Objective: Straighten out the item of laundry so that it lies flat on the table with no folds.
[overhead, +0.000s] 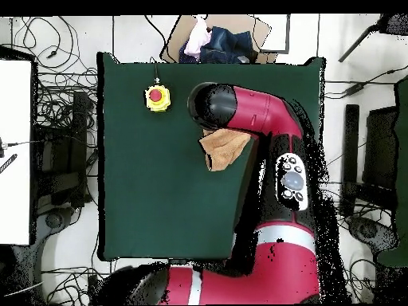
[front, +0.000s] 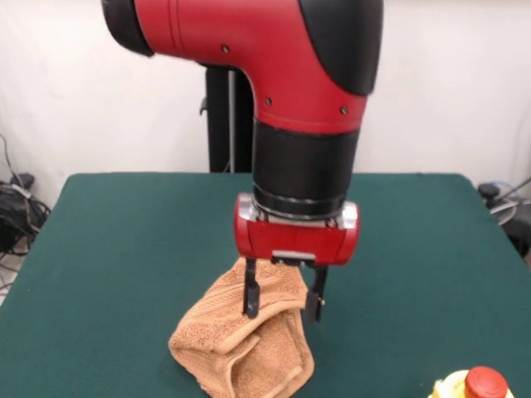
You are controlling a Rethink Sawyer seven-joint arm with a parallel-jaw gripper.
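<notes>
The item of laundry (front: 241,344) is an orange-tan towel lying bunched and folded over itself on the green table (front: 116,249), toward the near edge. My gripper (front: 283,302) hangs straight down over the towel's raised upper fold. It is open, its two black fingers (front: 250,297) set wide apart with towel cloth showing between them. I cannot tell whether they touch the cloth. In the overhead view the towel (overhead: 225,151) pokes out from under the red arm, which hides the gripper, and the table (overhead: 159,199) spreads wide to its left.
A yellow box with a red button (front: 474,385) sits at the table's near right corner; in the overhead view it (overhead: 157,97) lies left of the towel. Cables and gear line the floor around the table.
</notes>
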